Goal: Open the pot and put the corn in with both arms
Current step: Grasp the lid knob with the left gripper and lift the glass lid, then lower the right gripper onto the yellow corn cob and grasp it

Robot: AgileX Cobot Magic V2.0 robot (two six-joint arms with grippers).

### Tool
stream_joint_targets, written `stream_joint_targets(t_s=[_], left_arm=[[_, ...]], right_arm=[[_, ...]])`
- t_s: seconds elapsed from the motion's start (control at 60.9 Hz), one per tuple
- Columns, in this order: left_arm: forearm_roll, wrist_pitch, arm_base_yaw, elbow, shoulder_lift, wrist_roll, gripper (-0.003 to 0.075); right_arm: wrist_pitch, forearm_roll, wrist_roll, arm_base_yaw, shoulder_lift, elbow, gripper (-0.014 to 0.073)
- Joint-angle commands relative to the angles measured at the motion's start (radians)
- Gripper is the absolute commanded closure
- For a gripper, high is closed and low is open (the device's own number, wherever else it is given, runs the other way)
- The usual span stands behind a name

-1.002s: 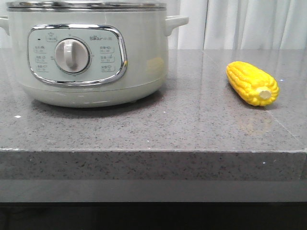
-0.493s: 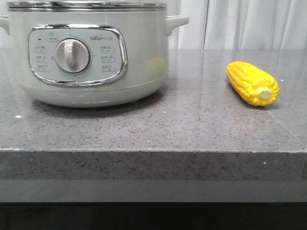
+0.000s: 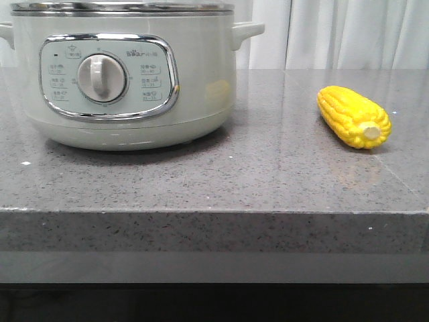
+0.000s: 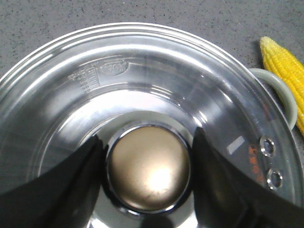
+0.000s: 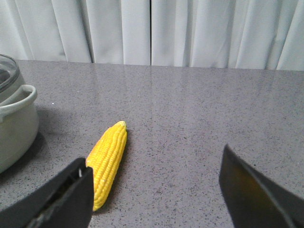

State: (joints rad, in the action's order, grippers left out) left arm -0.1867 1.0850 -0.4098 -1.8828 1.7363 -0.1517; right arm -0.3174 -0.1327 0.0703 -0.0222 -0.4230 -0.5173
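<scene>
The pale green pot (image 3: 134, 80) stands at the left of the grey counter with its steel-rimmed glass lid (image 4: 142, 71) on. In the left wrist view my left gripper (image 4: 147, 135) looks down at a slant on the lid, its two black fingers pressed against either side of the round brass-coloured knob (image 4: 149, 168). The yellow corn (image 3: 353, 117) lies on the counter to the right of the pot, pale cut end toward the front. My right gripper (image 5: 154, 156) hovers wide open well above and away from the corn (image 5: 109, 161), which appears by its left finger in the right wrist view. Neither gripper shows in the front view.
A white curtain (image 3: 335, 33) hangs behind the counter. The counter's front edge (image 3: 214, 211) runs across the front view. The pot's side handle (image 5: 19, 102) juts toward the corn (image 4: 285, 71), with bare counter between them.
</scene>
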Motion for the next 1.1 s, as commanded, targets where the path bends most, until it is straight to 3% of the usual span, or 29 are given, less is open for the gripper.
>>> stream_joint_targets(t_s=[0.0, 0.164, 0.641, 0.789, 1.085], left_arm=[[-0.025, -0.041, -0.009, -0.033, -0.044, 0.002, 0.0489], [-0.025, -0.047, -0.009, -0.057, -0.046, 0.002, 0.0529], [-0.025, -0.087, -0.011, -0.078, -0.195, -0.018, 0.0529], [-0.025, -0.124, -0.011, 0.052, -0.300, -0.034, 0.0529], [-0.025, -0.330, -0.011, 0.495, -0.643, -0.060, 0.0529]], right_arm=[[0.075, 0.007, 0.003, 0.000, -0.014, -0.033, 0.0027], [0.075, 0.007, 0.003, 0.000, -0.014, -0.033, 0.0027], [0.075, 0.007, 0.003, 0.000, -0.014, -0.033, 0.0027], [0.075, 0.007, 0.003, 0.000, -0.014, -0.033, 0.0027], [0.076, 0.007, 0.003, 0.000, -0.014, -0.033, 0.0027]])
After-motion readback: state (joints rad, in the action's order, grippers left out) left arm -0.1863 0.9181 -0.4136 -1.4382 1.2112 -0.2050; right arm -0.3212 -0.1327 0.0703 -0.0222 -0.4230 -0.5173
